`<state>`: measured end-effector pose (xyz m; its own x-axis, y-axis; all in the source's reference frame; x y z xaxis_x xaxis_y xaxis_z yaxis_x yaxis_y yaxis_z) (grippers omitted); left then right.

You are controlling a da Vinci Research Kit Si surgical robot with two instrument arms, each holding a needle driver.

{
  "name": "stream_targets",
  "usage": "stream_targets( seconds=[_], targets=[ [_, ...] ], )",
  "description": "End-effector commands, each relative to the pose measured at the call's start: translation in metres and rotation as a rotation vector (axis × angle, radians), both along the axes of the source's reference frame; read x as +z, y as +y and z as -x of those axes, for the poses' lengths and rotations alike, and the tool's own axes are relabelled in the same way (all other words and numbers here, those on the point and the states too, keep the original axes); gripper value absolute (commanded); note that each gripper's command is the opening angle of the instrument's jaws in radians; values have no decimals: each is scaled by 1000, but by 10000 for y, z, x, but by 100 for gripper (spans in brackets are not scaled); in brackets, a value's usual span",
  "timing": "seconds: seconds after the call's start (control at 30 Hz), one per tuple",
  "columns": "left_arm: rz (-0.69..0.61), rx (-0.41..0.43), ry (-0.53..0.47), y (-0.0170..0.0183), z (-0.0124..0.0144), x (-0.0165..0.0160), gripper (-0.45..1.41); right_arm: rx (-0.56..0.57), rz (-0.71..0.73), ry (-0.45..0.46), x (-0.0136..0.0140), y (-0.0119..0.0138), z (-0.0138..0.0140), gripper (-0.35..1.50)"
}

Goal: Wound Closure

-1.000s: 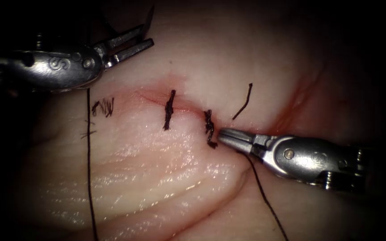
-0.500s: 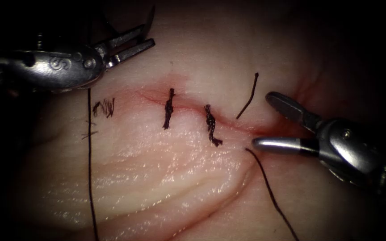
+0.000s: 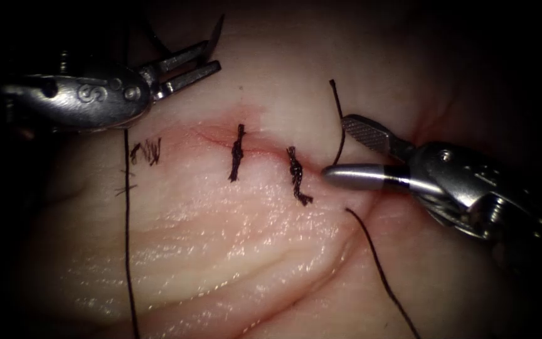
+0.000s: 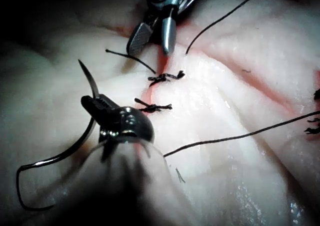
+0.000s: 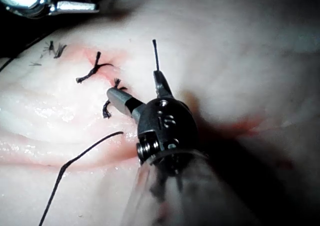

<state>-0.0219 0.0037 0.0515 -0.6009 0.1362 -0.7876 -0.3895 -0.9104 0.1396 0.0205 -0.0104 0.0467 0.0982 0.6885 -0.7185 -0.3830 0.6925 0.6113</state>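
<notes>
Landmark: the cut in the tissue, running across the endoscope view with red fluid along its line.

- Two dark stitches cross the cut: one about mid-length, a second just to its right.
- Left gripper hangs well off the cut's left end, up and away from the tissue. It is clamped on the needle, taken a little behind the point. The point stands free above the jaws and the needle is not in the tissue. The left wrist view shows the same grip, with the sharp end sticking out past the jaws.
- A long thread drops from under the left tool, passing left of the cut.
- Right gripper sits at the cut's right end, just beside the second stitch. Its jaws are spread apart and hold nothing. The lower jaw lies close over the tissue.
- A short thread end rises from the cut's right end and passes between the spread jaws.
- Another strand starts just below the cut's right end and trails off to the lower right.
- Frayed thread scraps lie on the tissue beyond the cut's left end.
</notes>
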Motion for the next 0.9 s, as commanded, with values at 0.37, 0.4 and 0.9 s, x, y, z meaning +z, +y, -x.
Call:
stream_targets(
  seconds=[0.37,0.4,0.9],
  targets=[
    [-2,7,13,-1,9,9,-45,18,-1,-19,2,5,-1,101],
    [-2,7,13,-1,9,9,-45,19,-2,-20,2,6,0,101],
    [-3,7,21,-1,13,12,-45,33,-1,-36,13,15,-8,24]
  ],
)
